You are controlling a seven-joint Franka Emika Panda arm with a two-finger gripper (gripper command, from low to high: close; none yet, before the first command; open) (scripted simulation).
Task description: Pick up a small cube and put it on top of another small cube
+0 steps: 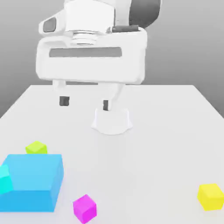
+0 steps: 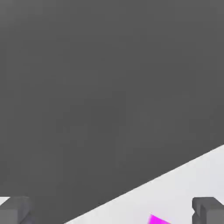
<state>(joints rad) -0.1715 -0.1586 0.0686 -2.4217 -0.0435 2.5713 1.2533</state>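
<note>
Low frontal exterior view; claw-mounted camera, table-edge glimpse.

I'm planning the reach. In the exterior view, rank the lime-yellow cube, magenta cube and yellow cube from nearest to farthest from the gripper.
From the gripper, open above the table:
1. Lime-yellow cube, toward the view's left, behind the big blue block.
2. Magenta cube, near the front edge, almost below the gripper in the picture.
3. Yellow cube, far toward the view's right.

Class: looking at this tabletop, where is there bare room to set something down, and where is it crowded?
Bare white table lies between the small magenta cube and the small yellow cube. Crowded: the exterior view's left, where the big blue block and small lime-yellow cube sit close together.
</note>
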